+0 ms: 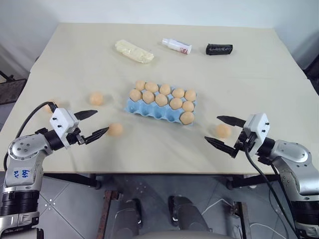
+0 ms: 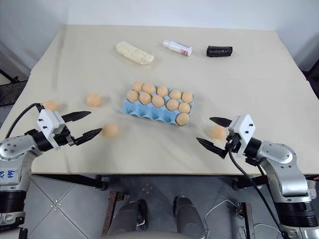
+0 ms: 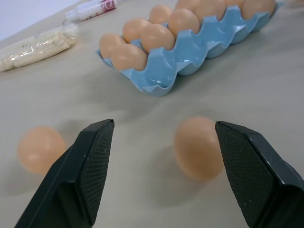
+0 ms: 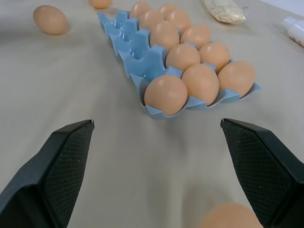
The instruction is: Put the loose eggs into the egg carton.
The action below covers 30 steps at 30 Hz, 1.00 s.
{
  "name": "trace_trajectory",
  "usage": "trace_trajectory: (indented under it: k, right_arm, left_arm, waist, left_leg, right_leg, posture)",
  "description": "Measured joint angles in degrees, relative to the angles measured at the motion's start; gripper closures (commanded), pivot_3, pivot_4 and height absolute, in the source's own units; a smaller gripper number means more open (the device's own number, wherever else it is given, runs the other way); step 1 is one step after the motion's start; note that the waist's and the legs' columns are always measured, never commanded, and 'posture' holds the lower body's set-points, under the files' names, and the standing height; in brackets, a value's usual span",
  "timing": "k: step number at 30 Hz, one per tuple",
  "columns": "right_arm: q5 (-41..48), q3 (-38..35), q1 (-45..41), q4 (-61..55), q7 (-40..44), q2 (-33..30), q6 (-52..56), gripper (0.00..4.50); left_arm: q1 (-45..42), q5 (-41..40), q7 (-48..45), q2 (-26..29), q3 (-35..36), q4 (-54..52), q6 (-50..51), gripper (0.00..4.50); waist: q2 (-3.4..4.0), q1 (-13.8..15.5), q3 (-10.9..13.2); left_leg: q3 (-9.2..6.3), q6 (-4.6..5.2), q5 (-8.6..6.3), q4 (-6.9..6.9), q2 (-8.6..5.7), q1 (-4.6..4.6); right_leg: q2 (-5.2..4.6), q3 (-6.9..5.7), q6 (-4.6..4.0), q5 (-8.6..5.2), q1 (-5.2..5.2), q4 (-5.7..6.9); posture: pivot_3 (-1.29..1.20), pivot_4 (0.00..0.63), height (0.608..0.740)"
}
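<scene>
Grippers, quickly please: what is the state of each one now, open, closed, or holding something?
Left gripper: open, holding nothing; a loose egg lies just beyond its fingertips.
Right gripper: open wide, holding nothing; another loose egg lies on the table below its fingers.

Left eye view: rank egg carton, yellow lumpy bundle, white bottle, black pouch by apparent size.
1. egg carton, clearly largest.
2. yellow lumpy bundle.
3. white bottle and black pouch: they look about alike, so no ranking between them.
The bundle, bottle and pouch lie farther from the camera than the carton, so they look smaller than they are.
</scene>
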Motion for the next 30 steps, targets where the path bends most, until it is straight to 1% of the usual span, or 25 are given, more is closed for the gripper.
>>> trace_trajectory:
  k: [4, 7, 10, 14, 16, 18, 21, 26, 30]
  right_arm:
    - [-0.71, -0.37, 0.02, 0.02, -2.23, 1.65, -0.93, 0.00]
    - [-0.86, -3.15, 1.41, -0.06, -4.33, 2.04, -1.22, 0.00]
    - [-1.20, -6.79, 5.99, -0.99, -5.83, 2.02, -1.86, 0.00]
    - [-1.31, -11.00, 11.76, -1.64, -7.41, 2.04, -2.14, 0.00]
    - [-1.78, -12.39, 14.98, -1.62, -8.08, 2.22, -2.41, 0.00]
    - [-2.32, -12.49, 15.93, -1.42, -8.55, 2.92, -2.63, 0.00]
    - [-3.13, -12.09, 15.60, -0.87, -9.12, 3.20, -2.38, 0.00]
    - [-4.83, -7.77, 8.82, 3.18, -9.83, 3.92, -0.99, 0.00]
    - [-6.53, -3.60, 4.29, 7.78, -9.67, 4.61, -0.68, 0.00]
  left_arm:
    - [0.02, -0.60, -1.10, -0.18, -0.04, -0.60, 0.41, 0.88]
    - [0.14, -2.02, -3.54, -0.52, -1.51, -2.84, 0.54, 0.88]
    - [0.33, -2.13, -5.68, -1.36, -3.95, -4.73, 0.17, 0.88]
    - [-1.13, -1.87, -8.17, -3.18, -8.51, -5.79, -0.92, 0.88]
    - [-1.86, -1.43, -10.08, -4.05, -11.48, -6.84, -2.46, 0.88]
    - [-1.88, -1.35, -11.74, -4.48, -13.51, -6.87, -2.84, 0.88]
    - [-2.19, -1.47, -13.04, -4.64, -14.63, -6.71, -2.79, 0.88]
    - [-3.52, -1.49, -13.75, -4.61, -14.53, -6.15, -2.91, 0.88]
    - [-3.44, -1.47, -13.74, -4.54, -14.42, -6.05, -2.93, 0.88]
  waist:
    - [0.00, -0.07, 0.00]
    - [0.00, 0.05, 0.00]
    - [0.00, 0.57, 0.00]
    - [0.00, 0.54, 0.00]
    - [0.00, 0.53, -0.01]
    - [0.00, 0.08, -0.01]
    - [0.00, -0.66, -0.01]
    - [0.00, -1.35, -0.01]
    - [0.00, -1.37, -0.01]
  left_leg:
    - [0.01, -0.01, 0.01, 0.02, 0.00, 0.01]
    - [0.01, -0.01, 0.00, 0.03, -0.01, 0.01]
    - [-0.02, 0.00, -0.01, 0.03, -0.03, -0.01]
    - [0.01, 0.02, 0.00, 0.08, -0.05, 0.00]
    - [0.01, 0.02, 0.00, 0.09, -0.05, 0.06]
    - [0.05, 0.02, 0.02, 0.09, -0.05, 0.09]
    - [0.10, 0.03, 0.07, 0.10, -0.04, 0.18]
    - [0.04, 0.01, 0.18, 0.13, -0.06, 0.19]
    - [0.03, 0.09, 0.22, 0.14, -0.07, 0.14]
  right_leg:
    - [0.01, 0.01, 0.00, 0.00, 0.00, 0.04]
    - [0.00, 0.00, 0.00, 0.00, 0.02, 0.03]
    - [0.00, -0.02, 0.00, 0.00, 0.03, -0.02]
    - [0.02, 0.03, 0.04, 0.02, 0.05, 0.01]
    - [0.03, 0.03, 0.04, 0.02, 0.12, 0.00]
    - [0.05, 0.09, 0.08, 0.05, 0.11, 0.03]
    - [0.06, 0.16, 0.08, 0.05, 0.11, 0.17]
    - [0.05, 0.13, 0.08, 0.20, 0.12, 0.19]
    - [0.04, 0.12, 0.09, 0.20, 0.11, 0.17]
  posture:
    - [0.00, 0.150, 0.740]
    - [0.00, 0.150, 0.740]
    - [0.00, 0.150, 0.740]
    - [0.00, 0.150, 0.740]
    - [0.00, 0.150, 0.740]
    - [0.00, 0.150, 0.740]
    - [0.00, 0.150, 0.740]
    - [0.00, 0.150, 0.740]
    - [0.00, 0.150, 0.740]
